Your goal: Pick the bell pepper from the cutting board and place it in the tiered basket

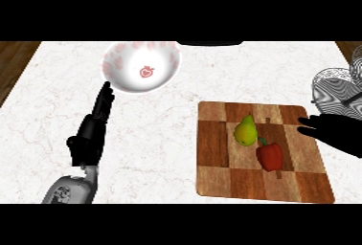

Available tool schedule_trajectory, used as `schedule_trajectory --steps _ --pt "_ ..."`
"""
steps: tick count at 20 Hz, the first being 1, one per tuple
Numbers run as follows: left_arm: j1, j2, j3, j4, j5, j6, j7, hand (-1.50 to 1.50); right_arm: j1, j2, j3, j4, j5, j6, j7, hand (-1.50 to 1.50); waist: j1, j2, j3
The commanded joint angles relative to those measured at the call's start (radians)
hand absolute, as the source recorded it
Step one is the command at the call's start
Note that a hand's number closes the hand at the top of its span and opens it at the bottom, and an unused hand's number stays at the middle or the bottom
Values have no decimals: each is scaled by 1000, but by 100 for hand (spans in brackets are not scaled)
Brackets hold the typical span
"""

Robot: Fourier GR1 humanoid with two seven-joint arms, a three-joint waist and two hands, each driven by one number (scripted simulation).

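Note:
A red bell pepper (269, 156) lies on the wooden checkered cutting board (216, 162), just below a green pear (245, 131). My right hand (333, 131) comes in from the right edge over the board's right side, fingers stretched toward the pepper, a short way to its right and holding nothing. My left hand (93, 125) rests open on the counter at the left, fingers pointing up toward a bowl. The wire tiered basket (341, 91) shows partly at the right edge, above my right hand.
A white bowl (141, 67) with red markings sits at the top centre-left of the marble counter. A dark object (210, 43) peeks in at the top edge. Wooden floor shows at the upper corners.

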Motion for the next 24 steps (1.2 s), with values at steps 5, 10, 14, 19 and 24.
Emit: schedule_trajectory --steps 5,10,14,19,24 --pt "-22 -44 9 23 -34 13 -1 0 64 -38 76 -34 182 -102 -193 -150 -5 0 0" --pt "8 -79 -26 7 -81 31 19 0 1 -10 83 100 269 -199 -259 -150 0 0 0" --pt "-6 -47 21 15 -62 -13 14 0 31 25 83 173 350 -271 -268 -150 -1 0 0" --pt "-38 -53 65 51 -56 -30 -16 0 22 91 116 231 411 -264 -261 -150 -2 1 0" --pt "17 -35 59 -41 -46 -74 33 0 11 118 118 335 447 -302 -314 -150 2 0 0"
